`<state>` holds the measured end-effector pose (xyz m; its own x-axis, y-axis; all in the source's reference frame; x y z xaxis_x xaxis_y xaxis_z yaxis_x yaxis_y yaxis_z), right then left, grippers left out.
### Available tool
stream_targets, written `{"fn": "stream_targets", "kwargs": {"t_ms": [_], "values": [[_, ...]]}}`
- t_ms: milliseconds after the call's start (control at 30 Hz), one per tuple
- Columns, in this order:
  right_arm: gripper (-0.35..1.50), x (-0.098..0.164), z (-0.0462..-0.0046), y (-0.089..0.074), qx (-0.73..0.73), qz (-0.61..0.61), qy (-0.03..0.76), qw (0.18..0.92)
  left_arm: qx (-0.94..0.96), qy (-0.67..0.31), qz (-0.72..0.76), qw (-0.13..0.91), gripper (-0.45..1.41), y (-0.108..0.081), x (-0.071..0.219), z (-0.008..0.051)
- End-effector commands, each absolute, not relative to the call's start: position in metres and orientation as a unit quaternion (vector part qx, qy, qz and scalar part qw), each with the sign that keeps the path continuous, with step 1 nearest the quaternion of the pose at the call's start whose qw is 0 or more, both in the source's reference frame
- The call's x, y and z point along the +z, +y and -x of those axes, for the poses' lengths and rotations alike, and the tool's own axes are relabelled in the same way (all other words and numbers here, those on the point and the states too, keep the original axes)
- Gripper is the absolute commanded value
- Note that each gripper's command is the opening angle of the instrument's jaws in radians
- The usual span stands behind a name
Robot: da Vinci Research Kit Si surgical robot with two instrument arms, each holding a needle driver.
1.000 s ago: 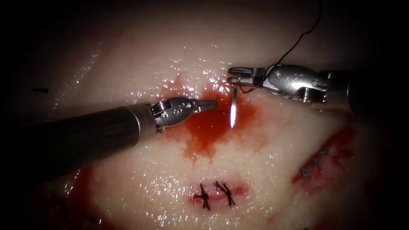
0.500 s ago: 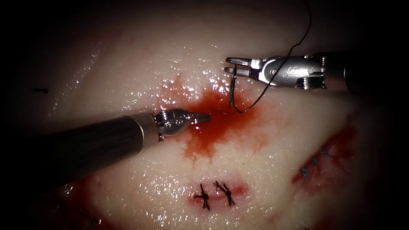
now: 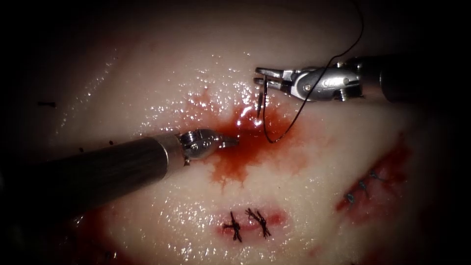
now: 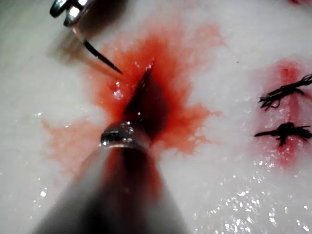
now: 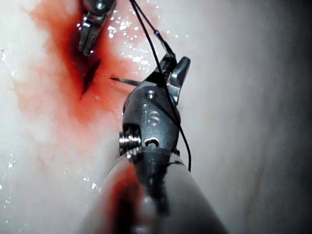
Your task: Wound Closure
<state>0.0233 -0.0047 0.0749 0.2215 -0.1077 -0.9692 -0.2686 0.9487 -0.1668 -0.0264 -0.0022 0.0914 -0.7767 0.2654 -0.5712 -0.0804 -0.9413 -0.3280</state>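
right gripper [image 3: 261, 77] grips curved steel needle [image 3: 258, 102].

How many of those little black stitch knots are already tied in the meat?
5 that I can make out. Two knots sit side by side below the red fluid; three fainter ones line the tissue's right side. The dark edges may hide more.

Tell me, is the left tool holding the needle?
No, the needle hangs from the right tool, tip clear of the tissue; the left tool holds nothing.
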Motion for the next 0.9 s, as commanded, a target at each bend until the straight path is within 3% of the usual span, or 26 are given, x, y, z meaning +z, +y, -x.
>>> {"fn": "stream_targets", "kwargs": {"t_ms": [33,500,900], "values": [[-0.35,0.0753,-0.0244,-0.005,0.047,0.157,0.623,0.765,0.931,-0.147,0.321,0.089,-0.43,-0.0024,0.0922,0.0269],[-0.35,0.0767,-0.0259,-0.0065,-0.032,0.221,0.603,0.766,0.931,-0.158,0.317,0.088,-0.3,-0.0031,0.0913,0.0269],[-0.35,0.0782,-0.0252,-0.0077,-0.061,0.239,0.585,0.772,0.93,-0.161,0.318,0.088,-0.32,-0.003,0.0909,0.0267]]}}
